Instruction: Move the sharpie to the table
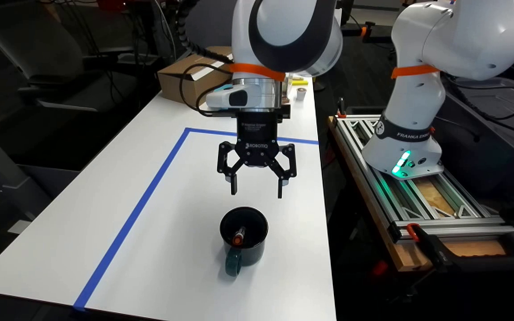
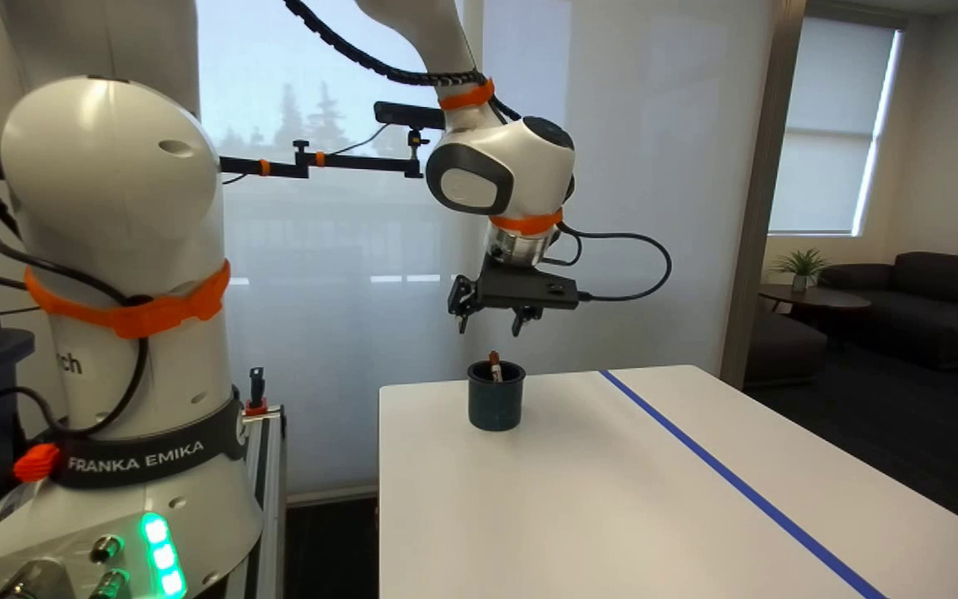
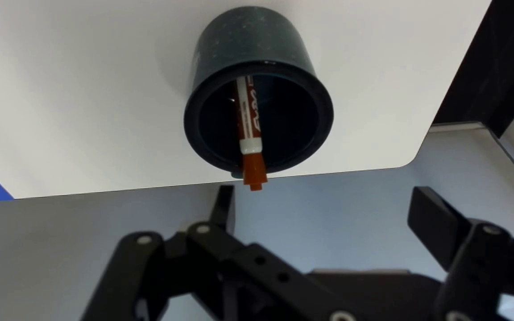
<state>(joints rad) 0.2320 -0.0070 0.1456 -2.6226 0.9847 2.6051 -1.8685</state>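
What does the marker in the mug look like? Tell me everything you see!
The marker is slim and looks like plastic: a reddish-brown barrel with a pale stripe and white writing, a white band, then an orange-brown cap with a little nub. The cap is on. The marker leans inside the dark green mug, cap end up and poking past the rim, seemingly resting against it. Its bottom end is hidden. Nothing grips it; the jaws stand open above.

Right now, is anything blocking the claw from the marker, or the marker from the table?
Nothing visible stands between the open claw and the marker, whose reddish end pokes up out of the mug. But the mug walls the rest off from the table, so the marker probably needs lifting out first.
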